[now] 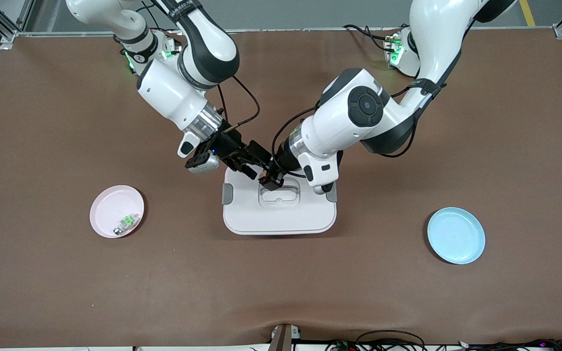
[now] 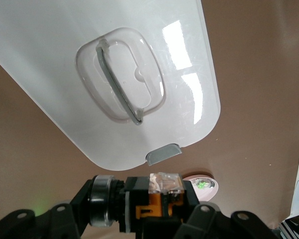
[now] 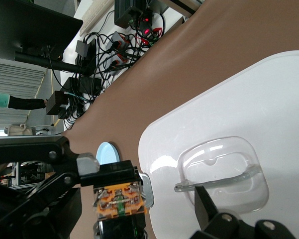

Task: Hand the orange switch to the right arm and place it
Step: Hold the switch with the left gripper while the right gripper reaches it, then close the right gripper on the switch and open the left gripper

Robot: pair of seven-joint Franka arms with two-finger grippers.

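The orange switch (image 2: 156,201) is a stubby black part with an orange body, a clear cap and a silver ring. My left gripper (image 2: 139,219) is shut on it and holds it in the air over the white lidded box (image 1: 281,222) at the table's middle. In the right wrist view the switch (image 3: 118,199) shows its orange face. My right gripper (image 3: 138,214) is open with the switch between its fingers; one fingertip (image 3: 205,206) stands apart from it. In the front view both grippers meet, the left (image 1: 269,179) and the right (image 1: 255,165).
The white box has a clear handle recess (image 2: 122,79) and grey clips. A pink plate (image 1: 108,204) toward the right arm's end holds a small green-and-silver component (image 1: 126,223). A blue plate (image 1: 455,235) lies toward the left arm's end. Brown mat surrounds them.
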